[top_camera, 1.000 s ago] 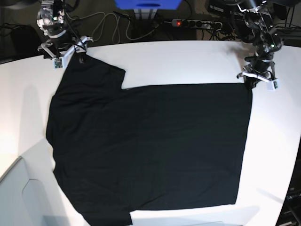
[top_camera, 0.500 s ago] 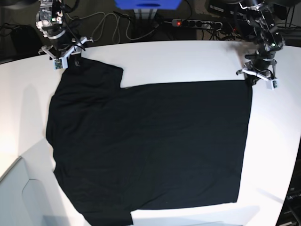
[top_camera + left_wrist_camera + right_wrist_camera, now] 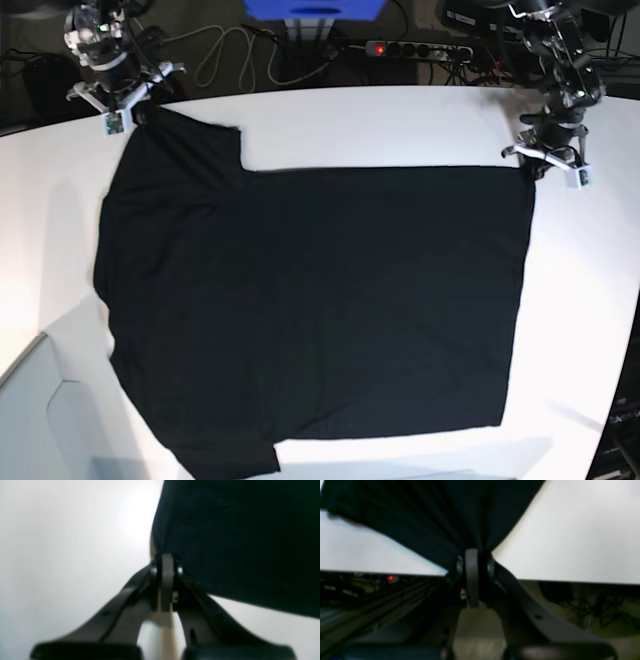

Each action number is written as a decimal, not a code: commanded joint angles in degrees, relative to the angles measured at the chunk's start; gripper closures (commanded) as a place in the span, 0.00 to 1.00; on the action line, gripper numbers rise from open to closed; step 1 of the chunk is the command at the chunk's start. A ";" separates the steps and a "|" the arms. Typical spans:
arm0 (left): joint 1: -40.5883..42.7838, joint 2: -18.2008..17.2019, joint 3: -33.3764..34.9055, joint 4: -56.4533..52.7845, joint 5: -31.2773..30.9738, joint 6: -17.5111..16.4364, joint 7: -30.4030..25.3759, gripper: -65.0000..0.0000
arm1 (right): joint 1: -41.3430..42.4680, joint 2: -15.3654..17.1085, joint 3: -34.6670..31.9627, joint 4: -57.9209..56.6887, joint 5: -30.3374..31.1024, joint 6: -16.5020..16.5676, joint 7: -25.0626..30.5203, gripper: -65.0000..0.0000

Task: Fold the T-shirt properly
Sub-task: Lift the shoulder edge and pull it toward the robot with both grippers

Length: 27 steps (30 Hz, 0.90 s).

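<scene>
Black T-shirt (image 3: 310, 300) lies spread flat, plain side up, across the white surface (image 3: 380, 125). We see both far corners pinched: the right arm's fingers (image 3: 472, 562) are pressed together on the sleeve corner at the base view's top left, the left arm's fingers (image 3: 166, 565) are clamped on the hem corner at top right. We judge the two grips sit on one long edge so that edge can be lifted evenly and carried over for the first fold; cloth fans taut from each pinch, no fold made yet
</scene>
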 commanded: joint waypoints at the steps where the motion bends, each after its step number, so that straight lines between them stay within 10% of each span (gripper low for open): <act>1: 0.41 -0.77 -0.18 1.96 0.26 0.42 0.36 1.00 | -0.49 0.37 0.72 2.80 0.60 0.46 1.72 1.00; 17: 9.64 0.46 -7.30 14.53 -0.09 0.34 0.88 1.00 | -9.54 0.37 1.95 12.99 0.60 0.46 2.43 1.00; 27: 13.86 3.45 -7.30 18.40 -0.01 0.34 0.97 1.00 | -18.16 0.28 2.83 13.35 0.60 0.46 15.61 1.00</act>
